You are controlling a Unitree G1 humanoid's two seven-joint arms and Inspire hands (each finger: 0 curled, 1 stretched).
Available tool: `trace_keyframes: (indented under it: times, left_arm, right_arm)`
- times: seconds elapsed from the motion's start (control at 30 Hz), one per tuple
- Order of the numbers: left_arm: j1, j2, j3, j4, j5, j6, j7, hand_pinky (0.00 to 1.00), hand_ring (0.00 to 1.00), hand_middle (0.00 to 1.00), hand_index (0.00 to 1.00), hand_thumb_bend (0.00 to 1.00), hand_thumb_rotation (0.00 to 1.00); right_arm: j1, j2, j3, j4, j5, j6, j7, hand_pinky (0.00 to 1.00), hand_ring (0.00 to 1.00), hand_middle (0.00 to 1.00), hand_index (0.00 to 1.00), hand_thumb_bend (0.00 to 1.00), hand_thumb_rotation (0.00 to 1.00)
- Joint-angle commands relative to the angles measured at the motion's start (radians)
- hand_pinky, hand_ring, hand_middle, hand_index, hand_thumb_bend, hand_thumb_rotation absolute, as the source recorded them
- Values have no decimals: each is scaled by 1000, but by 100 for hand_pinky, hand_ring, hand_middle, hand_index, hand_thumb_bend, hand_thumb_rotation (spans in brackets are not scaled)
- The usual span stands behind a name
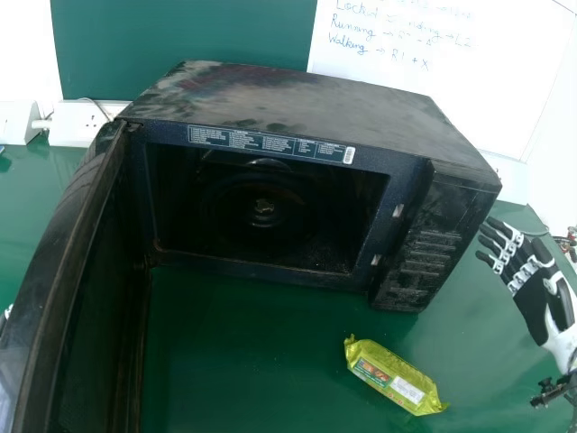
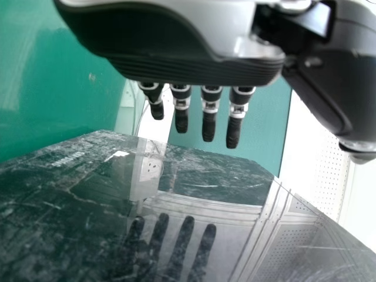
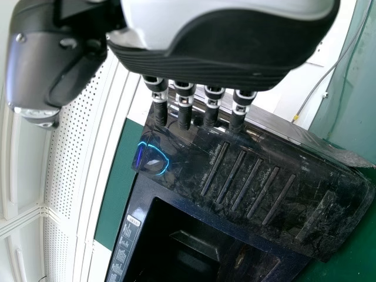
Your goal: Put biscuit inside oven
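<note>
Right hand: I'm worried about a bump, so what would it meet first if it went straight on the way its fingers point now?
Probably the oven's control-panel end: in the head view, the right hand points toward it. Depth is unclear, so it might pass above or in front.

The oven [image 1: 306, 104] has a hard black casing, glossy under scuffs and smudges; its door [image 2: 194, 182] is mirror-shiny and scratched. The biscuit packet [image 1: 393, 377] is wrapped in shiny, crinkled plastic film. The green surface [image 1: 243, 361] looks smooth, with a soft sheen. The right robot hand [image 1: 533, 302] mixes matt black parts — rubbery-looking — with smooth white plastic.
</note>
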Motion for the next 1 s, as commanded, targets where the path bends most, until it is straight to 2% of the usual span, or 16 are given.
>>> trace_keyframes:
  times: [0.0,0.27,0.4,0.47,0.57,0.8,0.97]
  left_arm:
    - [17,4,2,-12,2,6,2,67,75,78,79,91,100]
    - [14,4,3,-9,6,4,2,67,76,79,79,90,100]
    - [12,3,1,-8,6,2,-1,66,74,78,79,91,100]
    - [13,3,0,-11,4,5,1,66,74,78,80,95,100]
    - [12,2,-2,-11,5,5,2,68,76,80,82,99,100]
    - [16,1,-4,-14,-5,11,1,72,77,81,84,100,100]
    - [11,-1,-5,-9,-2,2,-5,72,77,80,84,100,100]
  right_arm:
    - [-4,5,-1,0,18,0,3,100,100,100,100,84,97]
    - [-7,1,0,5,25,6,10,100,100,100,100,84,97]
    - [-13,1,3,21,19,-22,25,100,100,100,100,84,97]
    - [-21,-2,5,42,16,-58,53,100,100,100,100,84,97]
    - [-26,-11,11,69,-8,-154,100,100,100,100,100,85,96]
    - [2,-13,1,54,-45,-305,122,100,100,100,100,85,97]
    - [60,-57,-3,-60,-70,-280,109,100,100,100,100,85,97]
